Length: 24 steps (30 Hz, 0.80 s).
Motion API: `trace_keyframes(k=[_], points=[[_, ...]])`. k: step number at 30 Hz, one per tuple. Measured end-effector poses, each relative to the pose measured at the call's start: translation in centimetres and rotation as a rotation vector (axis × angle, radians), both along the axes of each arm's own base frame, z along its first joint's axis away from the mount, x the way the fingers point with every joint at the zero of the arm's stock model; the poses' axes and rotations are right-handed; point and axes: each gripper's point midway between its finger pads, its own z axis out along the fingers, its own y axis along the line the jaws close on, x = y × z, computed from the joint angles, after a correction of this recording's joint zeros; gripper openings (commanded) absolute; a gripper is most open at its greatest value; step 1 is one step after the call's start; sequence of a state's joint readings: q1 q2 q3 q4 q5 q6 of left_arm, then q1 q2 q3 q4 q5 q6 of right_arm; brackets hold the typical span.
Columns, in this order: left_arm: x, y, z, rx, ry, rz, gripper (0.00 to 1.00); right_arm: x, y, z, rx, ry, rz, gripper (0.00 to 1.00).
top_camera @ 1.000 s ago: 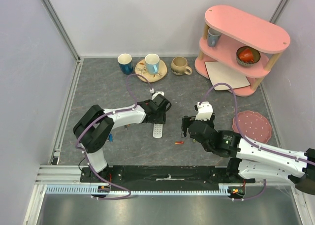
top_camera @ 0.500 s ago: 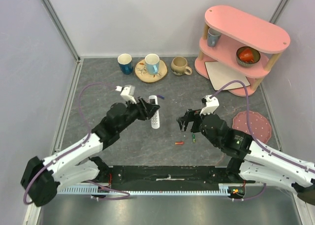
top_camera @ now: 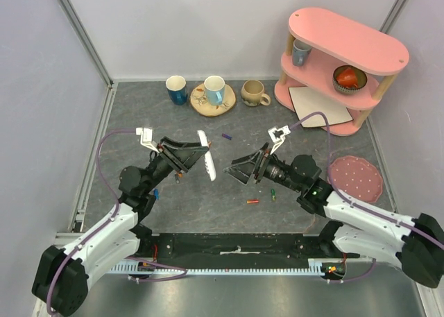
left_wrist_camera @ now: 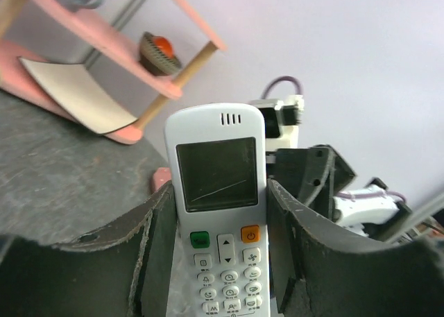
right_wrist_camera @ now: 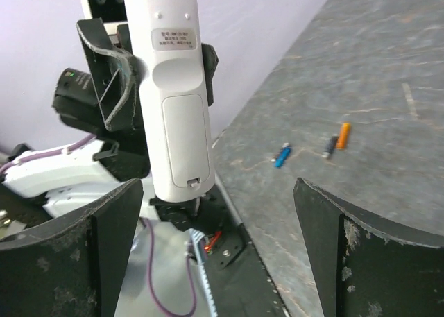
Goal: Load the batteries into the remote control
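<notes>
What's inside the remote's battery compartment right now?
Cannot see inside: the battery cover on the back of the remote control is closed, hiding it. The left fingers clamp the remote off the table; loose batteries lie on it.

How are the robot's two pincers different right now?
The left pincer grips the remote control; the right pincer holds nothing. The left pincer's jaws sit close around the remote; the right pincer's stand wide open. Both are black and point toward each other.

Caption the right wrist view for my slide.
Left fingers present the remote control, back cover toward the open right fingers; batteries lie loose on the table.
</notes>
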State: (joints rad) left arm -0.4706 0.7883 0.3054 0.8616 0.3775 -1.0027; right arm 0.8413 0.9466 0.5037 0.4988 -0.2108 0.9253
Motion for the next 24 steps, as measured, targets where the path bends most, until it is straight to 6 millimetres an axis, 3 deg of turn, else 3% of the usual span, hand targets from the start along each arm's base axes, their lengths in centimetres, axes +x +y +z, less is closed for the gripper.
trace_keyframes(k=[6,24], points=[[-1.7,-0.7,1.6,-0.046,-0.060,-0.103,0.02,-1.1,2.1,0.7,0.083,0.008,0.136,0.98],[-2.7,-1.1,1.9,-0.042,-0.080,-0.163,0.02,-3.8,6.3,1.6,0.127,-0.002,0.343,0.87]])
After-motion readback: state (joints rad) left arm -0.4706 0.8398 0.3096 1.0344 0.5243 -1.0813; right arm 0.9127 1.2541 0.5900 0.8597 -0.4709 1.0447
